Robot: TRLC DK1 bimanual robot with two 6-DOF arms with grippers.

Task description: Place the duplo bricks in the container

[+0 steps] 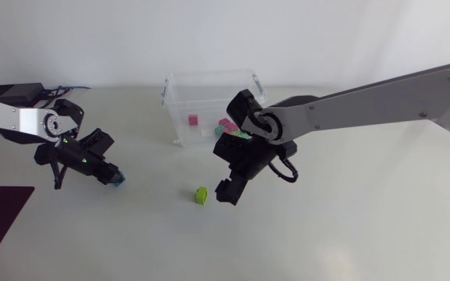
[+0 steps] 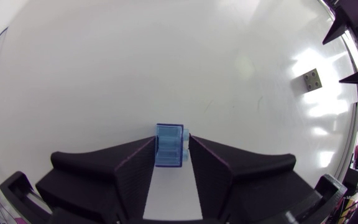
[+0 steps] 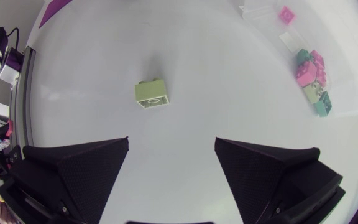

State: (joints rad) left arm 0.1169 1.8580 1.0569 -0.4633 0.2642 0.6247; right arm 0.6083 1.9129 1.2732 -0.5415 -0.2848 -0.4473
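1. At the surface's (image 1: 350, 218) left side, the left end effector (image 2: 171, 142) is pinching a blue brick (image 2: 168, 149) between its fingertips, one finger against each side.
2. Whether the brick rests on the surface or hangs just above it, I cannot tell.
3. Near the middle, the right end effector (image 3: 171, 142) is spread wide and holds nothing. A green brick (image 3: 151, 94) lies ahead of it, off towards one finger and not between the two.
4. The clear container (image 1: 180, 86) stands behind the right end effector and holds several pink and green bricks (image 1: 229, 126). The blue and green bricks are the two I see outside it.
5. Risk on the left: the grip sits at the very fingertips, so the blue brick could twist or slip out in a quick lift or swing.
6. Risk on the way: the container is well apart from the left end effector, and the right arm (image 1: 366, 101) lies across its near side. Carrying the blue brick straight over could bring the two arms together.
7. Risk on the right: coming straight down from this offset could land a finger on the green brick or knock it away rather than straddle it.
8. Risk at the drop: the container looks light, so a low approach that clips its rim could push it or tip it.
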